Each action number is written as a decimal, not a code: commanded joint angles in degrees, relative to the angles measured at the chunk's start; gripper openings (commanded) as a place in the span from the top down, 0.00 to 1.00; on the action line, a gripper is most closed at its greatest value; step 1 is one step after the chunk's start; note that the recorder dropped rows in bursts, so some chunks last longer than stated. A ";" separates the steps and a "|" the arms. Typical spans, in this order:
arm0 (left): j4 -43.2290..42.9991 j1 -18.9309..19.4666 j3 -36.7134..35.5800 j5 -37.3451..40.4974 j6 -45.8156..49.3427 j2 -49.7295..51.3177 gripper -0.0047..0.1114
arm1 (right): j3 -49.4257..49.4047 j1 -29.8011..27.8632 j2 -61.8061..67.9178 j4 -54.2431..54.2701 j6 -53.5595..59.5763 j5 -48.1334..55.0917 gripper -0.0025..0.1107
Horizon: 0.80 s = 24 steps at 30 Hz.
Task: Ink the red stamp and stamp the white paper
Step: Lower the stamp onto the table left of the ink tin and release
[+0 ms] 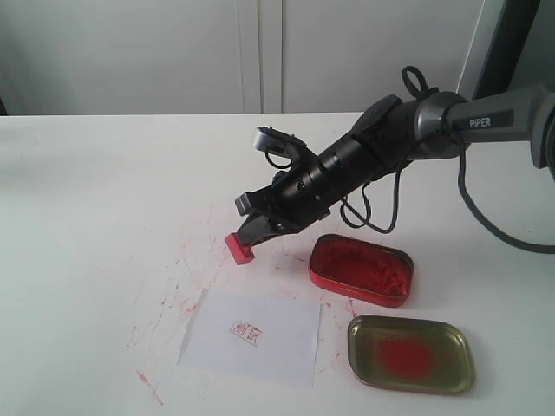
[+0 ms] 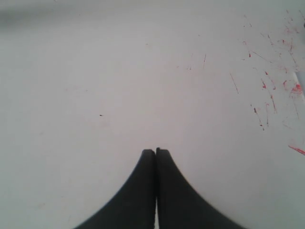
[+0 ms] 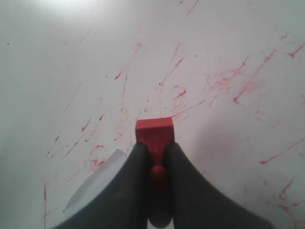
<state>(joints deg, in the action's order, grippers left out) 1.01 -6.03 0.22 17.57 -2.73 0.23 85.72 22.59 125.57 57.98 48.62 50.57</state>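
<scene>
Two black fingers of the right gripper (image 1: 251,232) are clamped on the short handle of the small red stamp (image 1: 240,247), whose flat square base tilts down towards the smudged white desk (image 1: 104,191). We cannot tell whether the base touches the surface. The stamp sits just beyond a corner of the thin rectangular white paper (image 1: 282,347), on the side nearer the desk's wall-side edge. The paper lies flat, well away from that edge, and carries a small red imprint (image 1: 248,332). Just beside the paper we see the red rectangular tin of lumpy paste (image 1: 361,269) and the gold-coloured tin lid (image 1: 451,342) with a red smear. The left gripper (image 2: 155,151) has its fingers pressed together on nothing, above bare desk.
</scene>
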 commanded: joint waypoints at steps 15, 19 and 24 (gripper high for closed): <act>0.47 0.15 -0.22 -0.06 -0.01 -0.23 0.96 | 0.50 -0.34 1.94 0.94 2.20 -1.03 0.98; 0.47 0.15 -0.22 -0.06 -0.01 -0.23 0.96 | 0.50 -0.34 1.94 0.94 0.94 -2.18 0.96; 0.47 0.15 -0.22 -0.06 -0.01 -0.23 0.96 | 0.50 -0.34 1.94 0.00 -0.48 -3.35 0.82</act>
<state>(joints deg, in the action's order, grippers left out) 1.01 -6.03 0.22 17.57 -2.73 0.23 85.85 22.59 127.56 58.58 48.70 48.51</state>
